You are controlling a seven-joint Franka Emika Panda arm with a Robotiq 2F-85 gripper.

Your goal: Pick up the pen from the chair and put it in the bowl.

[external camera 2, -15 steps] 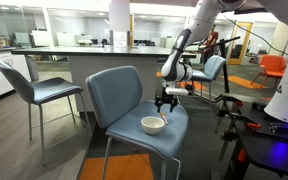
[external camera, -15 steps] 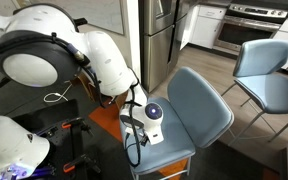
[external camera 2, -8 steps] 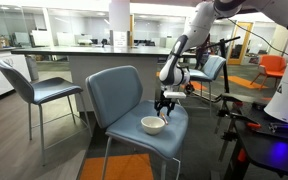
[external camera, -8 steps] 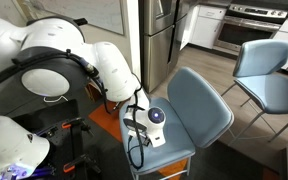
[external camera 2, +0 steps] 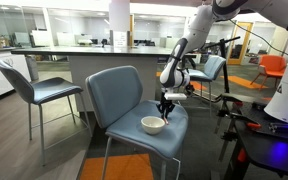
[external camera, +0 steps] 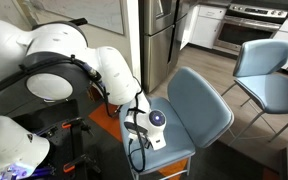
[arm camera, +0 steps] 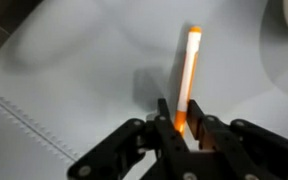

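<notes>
Lower than half a second ago, the arm is bringing the gripper (external camera 2: 165,104) down close over the seat of the chair (external camera 2: 114,90), at the centre of an exterior view. In the wrist view, its two fingers (arm camera: 164,113) are pressing in on either side of the pen (arm camera: 189,70), pinching its lower end. The orange pen is lying along the pale seat, its long axis running straight up the frame away from the fingertips. The bowl (external camera 2: 153,125) is sitting on the same seat, just below and left of the gripper. A lift and a short carry toward it is probably coming next.
</notes>
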